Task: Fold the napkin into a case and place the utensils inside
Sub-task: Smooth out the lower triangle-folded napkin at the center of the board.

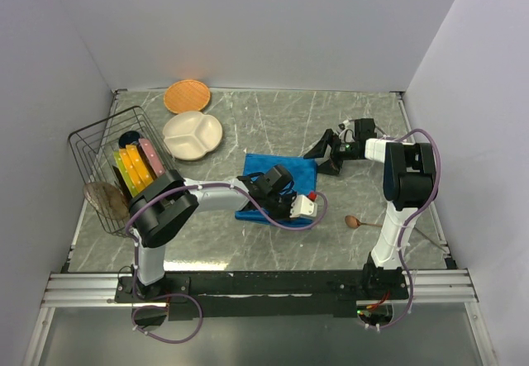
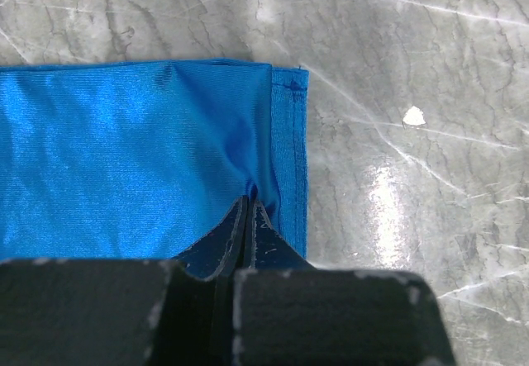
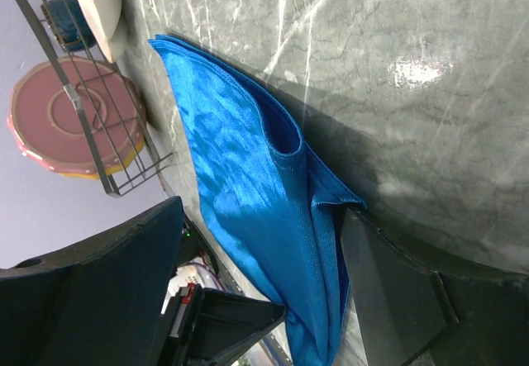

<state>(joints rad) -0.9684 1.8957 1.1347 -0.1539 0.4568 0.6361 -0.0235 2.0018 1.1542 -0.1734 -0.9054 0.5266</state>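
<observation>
Pinching a ridge of the napkin (image 1: 266, 168) close to 1 hemmed edge, the left gripper (image 2: 250, 207) has its jaws pressed together on the blue cloth. The napkin lies mid-table (image 1: 248, 118), already doubled: the left wrist view shows 2 layers, the lower hem peeking out past the upper one. The right gripper (image 1: 322, 157) hovers just off the far right corner, jaws apart, holding nothing.

Risks, as we judge them:
- We cannot tell whether the pinch has 1 layer or 2. With 1, a lift would peel the fold open; with 2, the whole cloth would drag.
- The cloth is thin and shiny, so it could slide out of a narrow pinch mid-fold.
- The layers are already offset at the hem, and folding on from this would give a crooked case.
- The wooden spoon (image 1: 353, 221) lies on the table near the napkin's right side, apart from it. A sweeping arm or a dragged cloth could knock it away.

Containers:
- The wire basket (image 1: 92, 147) at the left holds several coloured plates (image 1: 136, 168) standing on edge.
- The white divided plate (image 1: 192, 133) and the orange plate (image 1: 186, 96) lie flat beyond it.
- No case exists yet, and the spoon is outside the cloth.
</observation>
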